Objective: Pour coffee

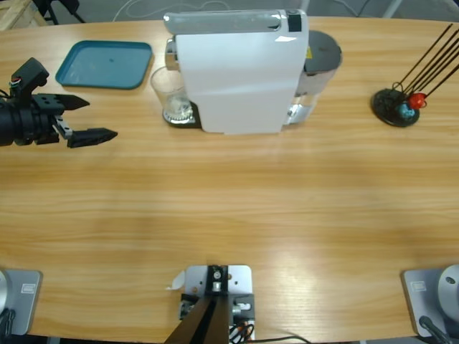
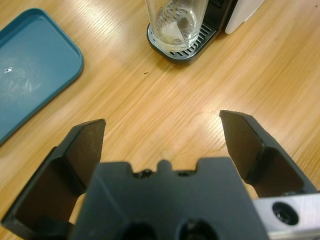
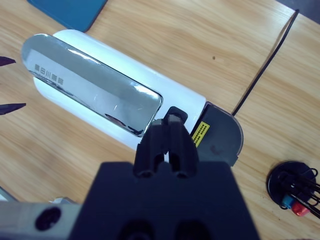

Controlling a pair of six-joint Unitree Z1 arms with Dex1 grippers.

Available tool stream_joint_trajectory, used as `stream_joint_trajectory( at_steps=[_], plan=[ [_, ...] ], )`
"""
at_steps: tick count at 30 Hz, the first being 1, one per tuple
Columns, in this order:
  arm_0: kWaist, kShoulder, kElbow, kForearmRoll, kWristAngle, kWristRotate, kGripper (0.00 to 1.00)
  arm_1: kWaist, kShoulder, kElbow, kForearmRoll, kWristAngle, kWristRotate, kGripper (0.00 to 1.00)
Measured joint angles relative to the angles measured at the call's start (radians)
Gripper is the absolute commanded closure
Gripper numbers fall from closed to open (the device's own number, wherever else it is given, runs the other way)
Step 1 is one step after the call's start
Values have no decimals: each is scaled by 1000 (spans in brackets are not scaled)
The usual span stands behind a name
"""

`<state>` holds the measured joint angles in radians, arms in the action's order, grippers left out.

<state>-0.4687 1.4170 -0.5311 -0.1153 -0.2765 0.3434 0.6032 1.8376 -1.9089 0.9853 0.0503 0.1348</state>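
Observation:
A clear tumbler (image 1: 171,93) (image 2: 176,22) stands on the black drip grille (image 2: 192,46) of the white coffee machine (image 1: 237,79) (image 3: 185,95). The glass looks clear and no coffee shows in it. My left gripper (image 1: 99,117) (image 2: 162,122) is open and empty, low over the table to the left of the tumbler and pointing toward it. My right gripper (image 3: 172,121) is shut on nothing, high above the machine beside its silver lid (image 3: 90,82). It does not show in the high view.
A teal tray (image 1: 107,63) (image 2: 30,75) lies at the back left, near the left gripper. The machine's grey tank (image 1: 323,54) (image 3: 222,132) sits on its right. A black stand with thin sticks (image 1: 396,107) (image 3: 295,187) is at the far right.

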Motion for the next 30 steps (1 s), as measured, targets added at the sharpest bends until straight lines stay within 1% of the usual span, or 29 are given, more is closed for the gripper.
stream_joint_trajectory(
  at_steps=[7,13,30],
  plan=[
    [0,10,0,0,0,0,0,1,30,0,0,-9,0,1000],
    [0,27,0,-1,0,0,0,1,31,0,3,-24,-1,1000],
    [0,35,0,-15,0,-25,0,1,28,36,-2,-25,-20,1000]
  ],
)
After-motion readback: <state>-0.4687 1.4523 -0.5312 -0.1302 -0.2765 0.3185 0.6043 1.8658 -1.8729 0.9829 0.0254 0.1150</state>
